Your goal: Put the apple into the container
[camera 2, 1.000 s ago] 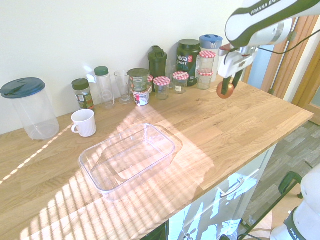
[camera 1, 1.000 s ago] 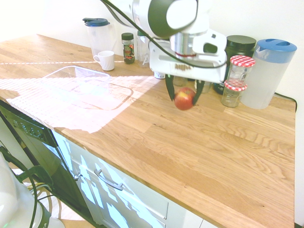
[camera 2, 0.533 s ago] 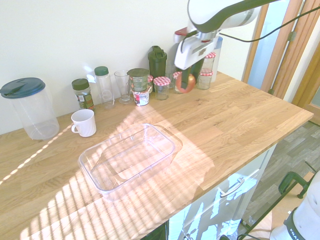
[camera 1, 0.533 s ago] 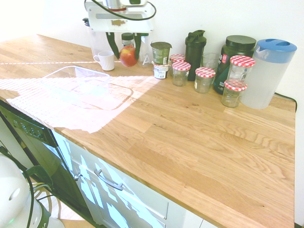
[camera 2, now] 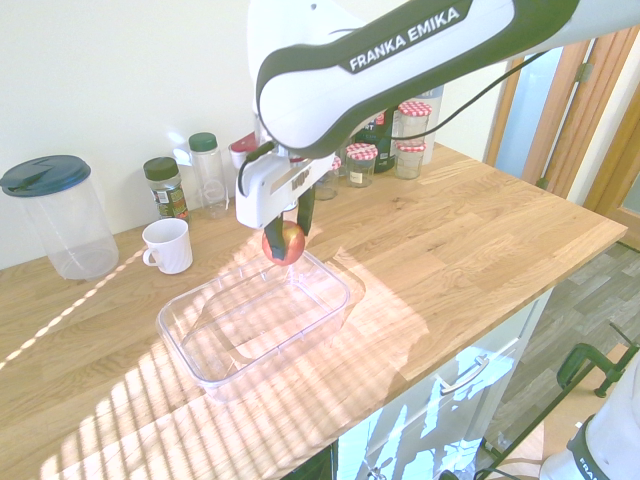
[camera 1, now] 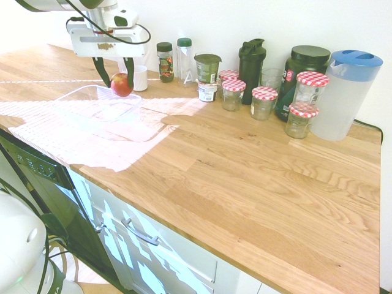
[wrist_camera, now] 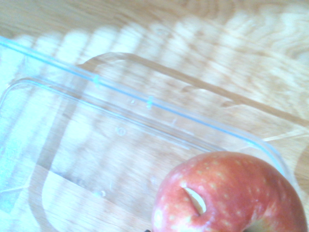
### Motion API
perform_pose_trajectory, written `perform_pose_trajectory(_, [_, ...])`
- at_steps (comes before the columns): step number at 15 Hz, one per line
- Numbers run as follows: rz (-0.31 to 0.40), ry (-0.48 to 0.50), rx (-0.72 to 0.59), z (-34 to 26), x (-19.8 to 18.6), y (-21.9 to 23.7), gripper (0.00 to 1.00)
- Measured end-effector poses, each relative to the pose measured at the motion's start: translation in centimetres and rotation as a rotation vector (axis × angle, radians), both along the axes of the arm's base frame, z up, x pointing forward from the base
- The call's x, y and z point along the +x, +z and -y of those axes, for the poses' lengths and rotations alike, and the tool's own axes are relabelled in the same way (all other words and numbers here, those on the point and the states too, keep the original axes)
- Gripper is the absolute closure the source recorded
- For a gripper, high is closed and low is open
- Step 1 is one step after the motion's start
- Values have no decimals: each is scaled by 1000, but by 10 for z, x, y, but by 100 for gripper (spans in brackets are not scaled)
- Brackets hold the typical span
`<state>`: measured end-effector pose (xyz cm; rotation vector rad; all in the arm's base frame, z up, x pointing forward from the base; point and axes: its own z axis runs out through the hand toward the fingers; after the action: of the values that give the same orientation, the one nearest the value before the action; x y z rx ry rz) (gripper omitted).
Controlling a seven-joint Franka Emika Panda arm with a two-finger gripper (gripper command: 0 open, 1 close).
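In the first exterior view, a white mug (camera 1: 139, 78) stands upper left just behind the clear container (camera 1: 92, 113), while the gripper (camera 1: 116, 79), upper left, is clamped on the apple (camera 2: 284, 243).

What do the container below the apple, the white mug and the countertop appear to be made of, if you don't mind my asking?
Container: probably clear, glossy plastic; see-through with moulded rim tabs, though glass isn't excluded.
White mug: likely glazed ceramic, given its smooth, opaque white surface.
Countertop: wood, apparently smooth-finished, with visible grain and joined strips.
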<state>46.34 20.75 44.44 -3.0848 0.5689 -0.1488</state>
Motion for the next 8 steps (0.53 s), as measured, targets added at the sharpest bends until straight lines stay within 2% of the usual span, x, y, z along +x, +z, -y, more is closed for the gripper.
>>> perform_pose_trajectory(5, [-43, 33, -28, -31, 3, -59, 100])
perform_pose_trajectory(6, [-52, 35, -31, -33, 4, -68, 0])
perform_pose_trajectory(8, [-61, 32, -39, -38, 4, -77, 0])
